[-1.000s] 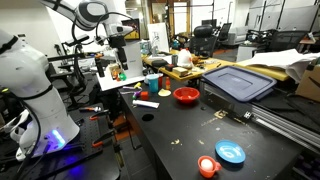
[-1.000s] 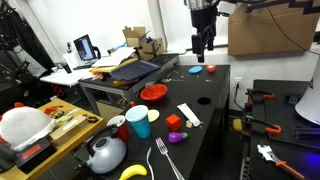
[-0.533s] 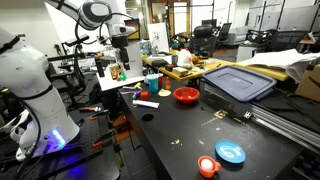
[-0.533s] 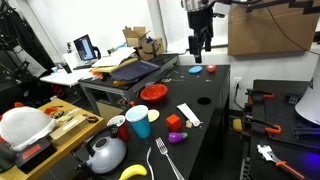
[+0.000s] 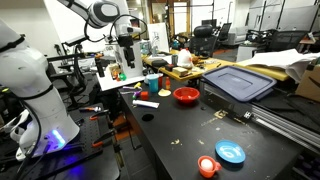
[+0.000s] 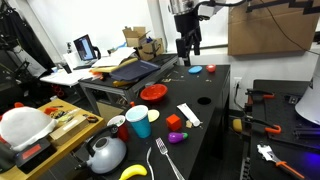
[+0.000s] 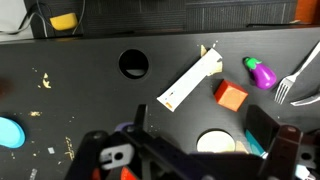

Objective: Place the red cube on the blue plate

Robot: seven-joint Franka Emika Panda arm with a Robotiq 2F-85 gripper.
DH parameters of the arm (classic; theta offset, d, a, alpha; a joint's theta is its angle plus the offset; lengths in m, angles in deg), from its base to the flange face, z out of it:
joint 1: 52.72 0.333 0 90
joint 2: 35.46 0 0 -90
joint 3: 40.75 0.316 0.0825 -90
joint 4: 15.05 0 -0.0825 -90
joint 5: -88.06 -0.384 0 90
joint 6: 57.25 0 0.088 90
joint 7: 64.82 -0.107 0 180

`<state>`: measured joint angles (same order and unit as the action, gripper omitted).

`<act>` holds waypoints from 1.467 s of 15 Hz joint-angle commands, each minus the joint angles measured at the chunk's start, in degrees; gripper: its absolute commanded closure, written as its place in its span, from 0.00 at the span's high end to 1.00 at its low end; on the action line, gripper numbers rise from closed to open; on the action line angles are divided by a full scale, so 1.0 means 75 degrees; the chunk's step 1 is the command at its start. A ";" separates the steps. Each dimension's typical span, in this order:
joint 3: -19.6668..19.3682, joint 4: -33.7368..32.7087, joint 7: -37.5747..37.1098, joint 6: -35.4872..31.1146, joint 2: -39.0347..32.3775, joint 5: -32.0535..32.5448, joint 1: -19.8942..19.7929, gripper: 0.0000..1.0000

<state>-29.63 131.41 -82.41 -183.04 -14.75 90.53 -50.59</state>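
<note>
A dark worktop point(image 7: 90, 100) stands in a cluttered lab. The red cube point(image 7: 231, 95) sits flat just beside a white bar point(image 7: 190, 82), askew to it, with no side longer. The blue plate point(image 7: 8, 131) lies well apart. The gripper point(image 6: 187, 47) hangs above, spread open and empty.

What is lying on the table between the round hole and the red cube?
A long white box lies there, slanted, between the hole and the red cube. The wrist view shows this most clearly.
</note>
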 commanded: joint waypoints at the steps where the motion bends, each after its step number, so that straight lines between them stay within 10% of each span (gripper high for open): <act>1: -0.0094 -0.0616 0.0340 0.0072 -0.0561 -0.0312 0.0312 1.00; 22: -0.0194 -0.2280 0.0438 -0.0104 -0.3133 -0.1085 0.0695 1.00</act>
<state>-30.08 115.57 -79.30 -183.16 -36.13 84.13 -45.81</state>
